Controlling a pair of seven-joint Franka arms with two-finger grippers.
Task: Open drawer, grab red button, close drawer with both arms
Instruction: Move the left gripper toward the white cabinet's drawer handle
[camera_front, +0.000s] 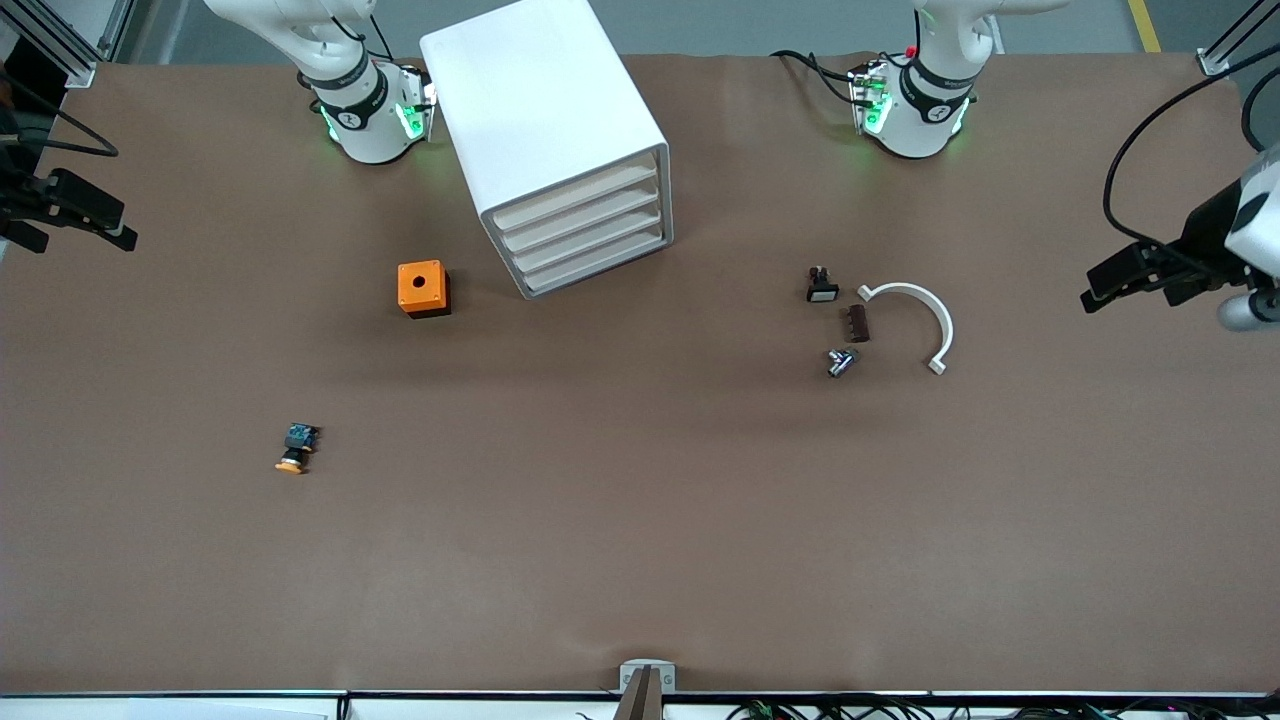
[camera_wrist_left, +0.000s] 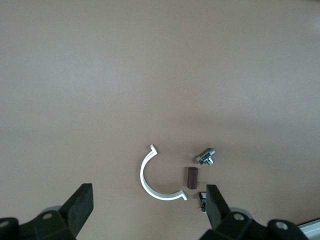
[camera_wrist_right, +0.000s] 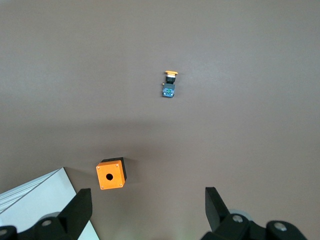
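The white cabinet (camera_front: 545, 120) stands near the robots' bases, and its corner shows in the right wrist view (camera_wrist_right: 35, 202). Its uppermost drawer (camera_front: 578, 193) is shut, as are the three drawers below it. The red-capped button is not in view. My left gripper (camera_front: 1100, 285) hangs high over the left arm's end of the table, open and empty (camera_wrist_left: 148, 207). My right gripper (camera_front: 115, 225) hangs high over the right arm's end, open and empty (camera_wrist_right: 148, 207).
An orange cube with a hole (camera_front: 424, 288) (camera_wrist_right: 110, 174) sits beside the cabinet. An orange-capped button (camera_front: 296, 447) (camera_wrist_right: 170, 84) lies nearer the front camera. A white half ring (camera_front: 915, 320) (camera_wrist_left: 150, 182), a brown cylinder (camera_front: 858, 323), a metal piece (camera_front: 841, 362) and a small black part (camera_front: 822, 286) lie under the left gripper.
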